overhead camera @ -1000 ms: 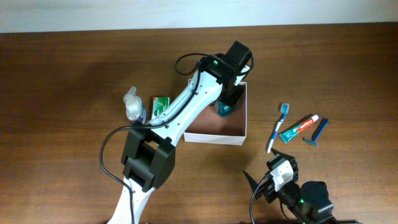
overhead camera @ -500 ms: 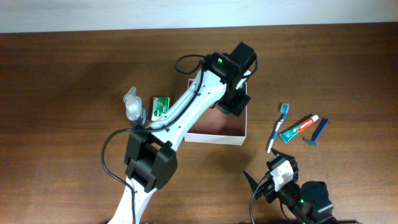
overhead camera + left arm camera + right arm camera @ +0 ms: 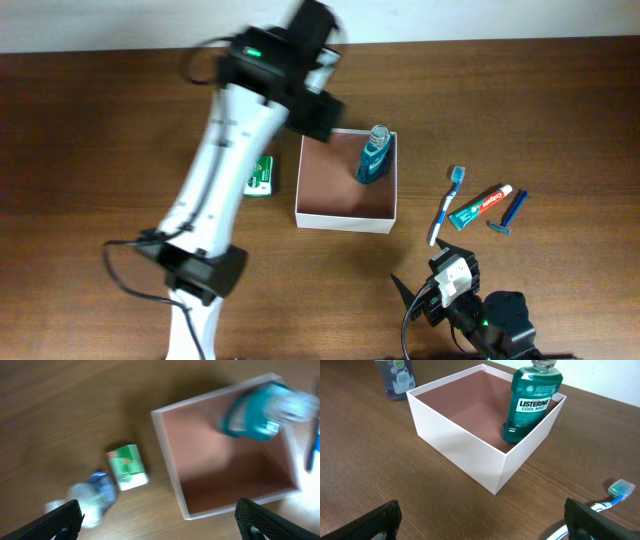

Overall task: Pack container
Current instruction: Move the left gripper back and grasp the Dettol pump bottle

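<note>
The container (image 3: 345, 219), a square white-walled box with a reddish-brown inside, sits at mid-table. A green mouthwash bottle (image 3: 373, 155) stands upright in its far right corner, free of any gripper. My left gripper (image 3: 318, 112) hangs blurred above the container's far left corner. In the left wrist view it (image 3: 160, 527) is open and empty, with the container wall (image 3: 167, 455) and the bottle (image 3: 260, 410) below. My right gripper (image 3: 425, 270) waits near the front edge. In its wrist view it (image 3: 485, 527) is open, facing the container (image 3: 465, 445) and the bottle (image 3: 532, 402).
A green soap box (image 3: 262, 175) lies left of the container. A clear bottle with a blue label (image 3: 92, 497) stands beside the soap box. Right of the container lie a toothbrush (image 3: 447, 205), a toothpaste tube (image 3: 482, 207) and a blue razor (image 3: 510, 213).
My left gripper opened and let go of the mouthwash bottle, which now stands in the container. The left arm rose and swung back to the left. The right arm has not moved.
</note>
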